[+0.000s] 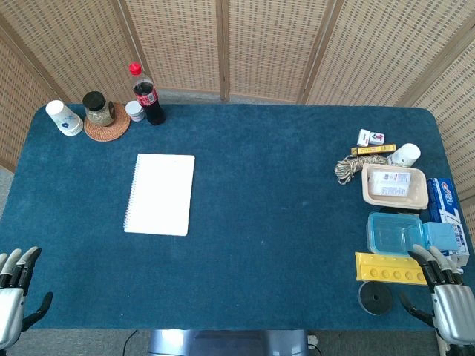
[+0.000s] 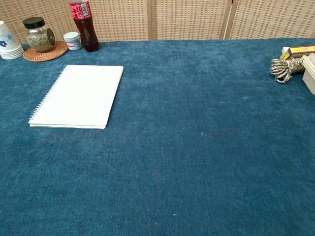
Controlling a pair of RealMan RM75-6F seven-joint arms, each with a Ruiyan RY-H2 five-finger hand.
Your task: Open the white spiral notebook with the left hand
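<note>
Notebook (image 1: 159, 194): white, spiral along its left edge, cover closed. I saw it lying flat on the left half of the table (image 1: 274, 222), nothing touching it.

Left robot hand (image 1: 13, 297): at the near left corner, just off the table edge, fingers pointing up and slightly apart, holding nothing. I had it well apart from the notebook. Visible only in the head view.

Right robot hand (image 1: 449, 297): at the near right corner, fingers apart and empty, its fingertips (image 1: 434, 259) just beside the yellow tray (image 1: 390, 268) and blue box (image 1: 445, 239).

Far left group: paper cups (image 1: 64, 118), a jar (image 1: 97, 108) on a woven coaster (image 1: 107, 126), a small white pot (image 1: 135, 110), a cola bottle (image 1: 147, 95) with red cap. All stood beyond the notebook's far edge.

Right side group: a coil of rope (image 1: 347, 168), two tiles (image 1: 370, 138), a yellow stick-shaped box (image 1: 373, 150), a white cup (image 1: 405, 154) on its side, a beige tray (image 1: 395, 187) with a packet in it, a clear blue container (image 1: 395, 232), a blue-and-white carton (image 1: 444, 200), a black tape roll (image 1: 375, 297).

Background: woven screen panels (image 1: 267, 44) behind the table.
</note>
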